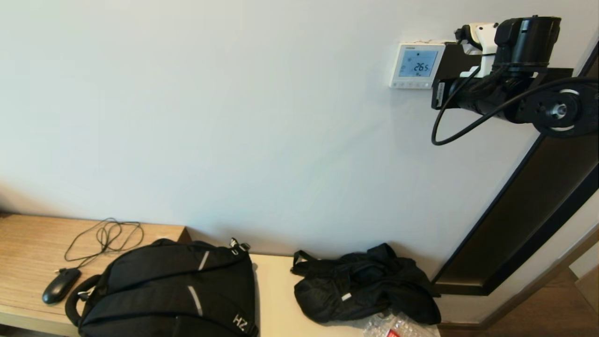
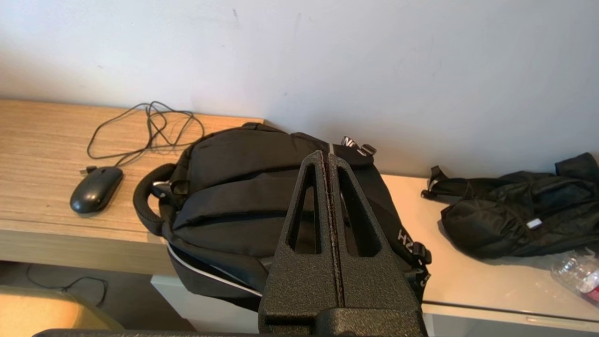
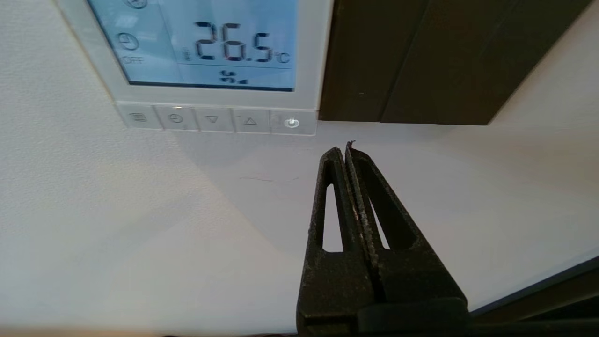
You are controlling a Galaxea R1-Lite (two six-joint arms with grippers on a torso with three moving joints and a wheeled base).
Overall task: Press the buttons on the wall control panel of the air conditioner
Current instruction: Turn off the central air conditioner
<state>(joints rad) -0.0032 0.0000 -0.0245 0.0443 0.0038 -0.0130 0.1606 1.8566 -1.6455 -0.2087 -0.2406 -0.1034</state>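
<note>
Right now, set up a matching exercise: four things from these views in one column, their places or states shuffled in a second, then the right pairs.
1. control panel
2. right gripper
3. mouse
4. left gripper

A. shut, held back in front of the black backpack
B. on the wooden desk, cable attached
C. screen lit, reading 26.5
D. shut, tips near the wall just under the power button

Pairs: 1-C, 2-D, 3-B, 4-A

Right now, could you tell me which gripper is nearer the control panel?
Right. The right gripper points at the wall just below the control panel; the left gripper is held nearly level, back from the backpack.
</note>
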